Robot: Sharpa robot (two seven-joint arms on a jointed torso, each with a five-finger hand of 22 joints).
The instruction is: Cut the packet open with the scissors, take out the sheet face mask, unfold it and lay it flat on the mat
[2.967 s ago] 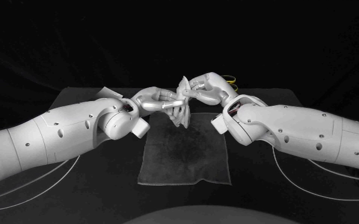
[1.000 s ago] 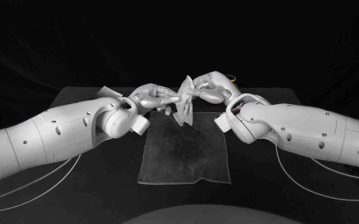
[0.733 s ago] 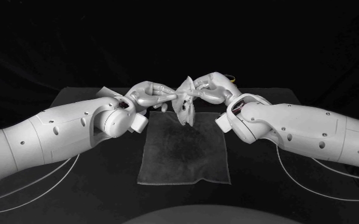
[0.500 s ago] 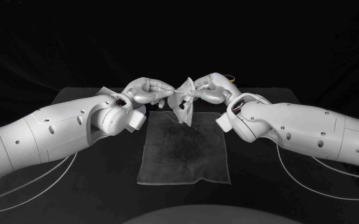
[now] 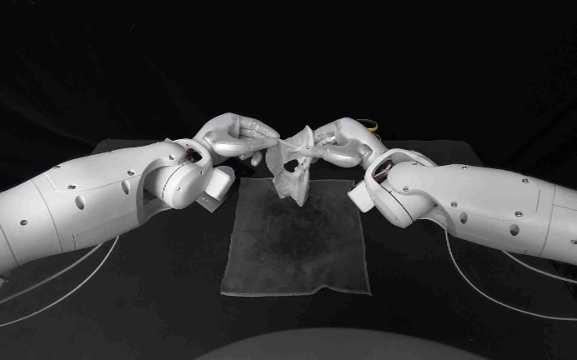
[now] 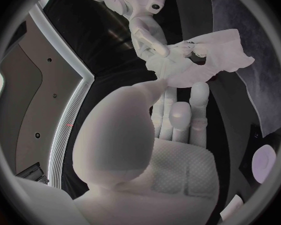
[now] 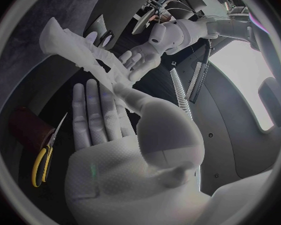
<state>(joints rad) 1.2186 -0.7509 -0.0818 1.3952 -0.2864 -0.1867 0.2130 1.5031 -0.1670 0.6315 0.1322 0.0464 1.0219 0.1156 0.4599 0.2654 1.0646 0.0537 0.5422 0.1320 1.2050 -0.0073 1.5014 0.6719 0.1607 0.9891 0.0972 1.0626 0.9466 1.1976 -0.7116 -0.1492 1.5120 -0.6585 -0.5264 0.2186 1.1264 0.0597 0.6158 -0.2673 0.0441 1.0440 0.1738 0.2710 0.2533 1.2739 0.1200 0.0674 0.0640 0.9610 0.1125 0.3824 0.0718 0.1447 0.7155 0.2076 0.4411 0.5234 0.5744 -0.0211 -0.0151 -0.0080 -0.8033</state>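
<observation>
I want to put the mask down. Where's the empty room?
The mat between the two arms is bare from near edge to middle. It's crowded over its far end, where the left hand and right hand hold the mask, with scissors behind.

In the head view the scene is dimly lit: the backdrop is lost in black, and the table is barely told from it. The left arm and the right arm are lit brightly from above, with shade gathered on their undersides. The sheet face mask is lit near white; the mat is left dull grey. In the right wrist view a strong glare is seen at the circle's rim. In both wrist views straight edges are bent.
</observation>
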